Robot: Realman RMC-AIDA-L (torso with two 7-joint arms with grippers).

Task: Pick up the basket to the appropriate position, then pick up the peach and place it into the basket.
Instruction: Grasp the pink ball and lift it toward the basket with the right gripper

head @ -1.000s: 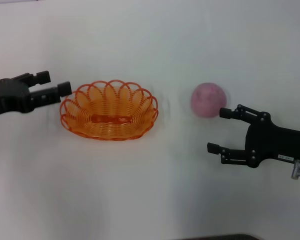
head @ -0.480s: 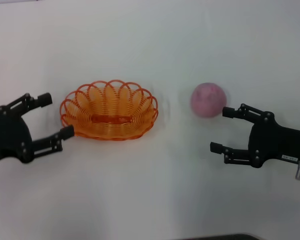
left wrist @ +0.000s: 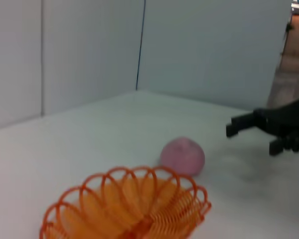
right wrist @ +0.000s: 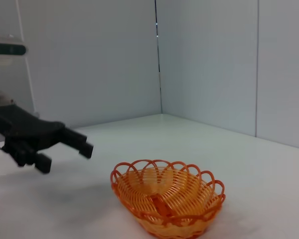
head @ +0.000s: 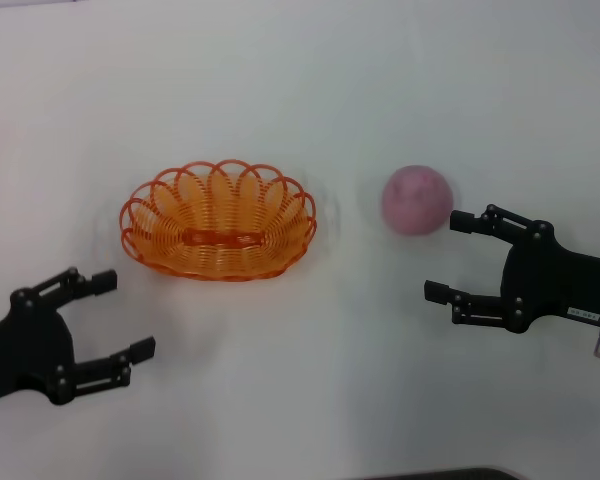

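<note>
Right pincer (head: pixel 447 257) released beside my peach (head: pixel 417 199); left pincer (head: pixel 120 316) released, apart from basket (head: pixel 218 220) on counter (head: pixel 300 90).

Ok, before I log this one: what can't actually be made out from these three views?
- Right wrist view: the peach is out of frame, and so are the right gripper's own fingers.
- Left wrist view: the basket's near side is cut off by the picture's edge; the left gripper's own fingers don't show.
- Head view: both arms run off the side edges.
- The peach's underside and far side, hidden by its own bulk in every view.
</note>
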